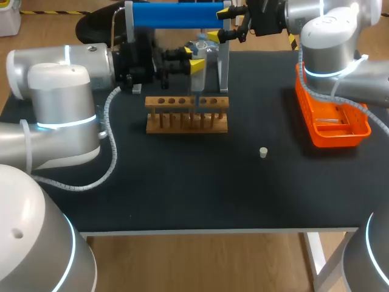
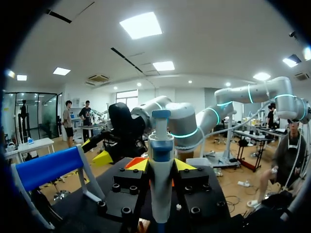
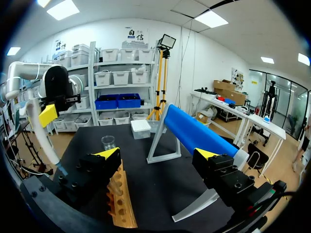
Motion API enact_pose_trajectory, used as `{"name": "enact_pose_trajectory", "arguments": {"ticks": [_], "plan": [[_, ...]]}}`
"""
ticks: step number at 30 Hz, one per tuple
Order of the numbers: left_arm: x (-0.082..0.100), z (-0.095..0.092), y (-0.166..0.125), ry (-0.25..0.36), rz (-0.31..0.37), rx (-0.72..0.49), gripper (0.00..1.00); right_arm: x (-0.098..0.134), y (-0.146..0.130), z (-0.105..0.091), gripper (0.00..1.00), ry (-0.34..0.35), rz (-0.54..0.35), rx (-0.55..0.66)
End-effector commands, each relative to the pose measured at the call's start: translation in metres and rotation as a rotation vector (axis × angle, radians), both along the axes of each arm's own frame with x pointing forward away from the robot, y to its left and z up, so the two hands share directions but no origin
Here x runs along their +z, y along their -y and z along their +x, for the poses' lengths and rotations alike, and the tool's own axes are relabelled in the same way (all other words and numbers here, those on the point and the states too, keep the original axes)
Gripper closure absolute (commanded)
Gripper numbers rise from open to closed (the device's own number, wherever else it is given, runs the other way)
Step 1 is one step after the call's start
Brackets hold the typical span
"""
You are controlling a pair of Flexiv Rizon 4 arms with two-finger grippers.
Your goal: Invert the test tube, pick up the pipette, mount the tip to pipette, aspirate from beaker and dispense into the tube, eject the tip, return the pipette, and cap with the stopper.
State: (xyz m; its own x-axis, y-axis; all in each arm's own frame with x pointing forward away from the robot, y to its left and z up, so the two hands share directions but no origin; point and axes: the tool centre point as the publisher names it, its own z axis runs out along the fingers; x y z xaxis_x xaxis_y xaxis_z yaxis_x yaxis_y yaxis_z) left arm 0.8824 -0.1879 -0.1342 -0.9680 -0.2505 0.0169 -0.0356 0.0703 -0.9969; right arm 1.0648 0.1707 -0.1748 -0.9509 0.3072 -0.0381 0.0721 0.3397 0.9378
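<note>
Pipette (image 2: 161,179): a slender, pale plastic barrel with a blue collar and a blue plunger knob. It stood upright and tapered downward, held at 12 o'clock of the rack with its thin end aimed at the row of holes.
Left hand (image 2: 162,166): clamped on the pipette's barrel from two sides, a wedge-shaped yellow tip pressed to each flank. The body behind them was black, blocky and bolted.
Rack (image 1: 187,121): light wood in two tiers, with a line of round holes over peg-like uprights. It sat near the middle of the tabletop.
Beaker (image 3: 108,142): a small cylinder of clear glass, beyond the rack's far end and near the stand's foot.
Stopper (image 1: 263,152): a stubby, pale plug standing alone at 4 o'clock of the rack, well apart from it.
Right hand (image 3: 158,158): fingers spread wide with nothing gripped between them, at 1 o'clock of the rack and by the blue bar's end.
Stand (image 1: 176,15): a smooth blue cylinder laid across grey metal A-shaped legs, at 12 o'clock of the rack.
Tray (image 1: 331,143): bright orange plastic, rectangular and shallow-walled, at 3 o'clock of the rack.
Tabletop (image 1: 182,188): a matte black surface with a pale front edge.
</note>
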Motion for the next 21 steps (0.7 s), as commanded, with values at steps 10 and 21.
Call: {"name": "enact_pose_trajectory", "arguments": {"ticks": [10,21], "plan": [[0.001,0.024,-0.07,0.002,0.06,0.239,1.0,0.001,0.001,0.001,0.0,-0.003,-0.003,0.004],[-0.004,0.07,-0.09,0.018,0.079,0.404,1.0,0.001,0.001,0.001,0.0,-0.003,-0.003,0.004]]}}
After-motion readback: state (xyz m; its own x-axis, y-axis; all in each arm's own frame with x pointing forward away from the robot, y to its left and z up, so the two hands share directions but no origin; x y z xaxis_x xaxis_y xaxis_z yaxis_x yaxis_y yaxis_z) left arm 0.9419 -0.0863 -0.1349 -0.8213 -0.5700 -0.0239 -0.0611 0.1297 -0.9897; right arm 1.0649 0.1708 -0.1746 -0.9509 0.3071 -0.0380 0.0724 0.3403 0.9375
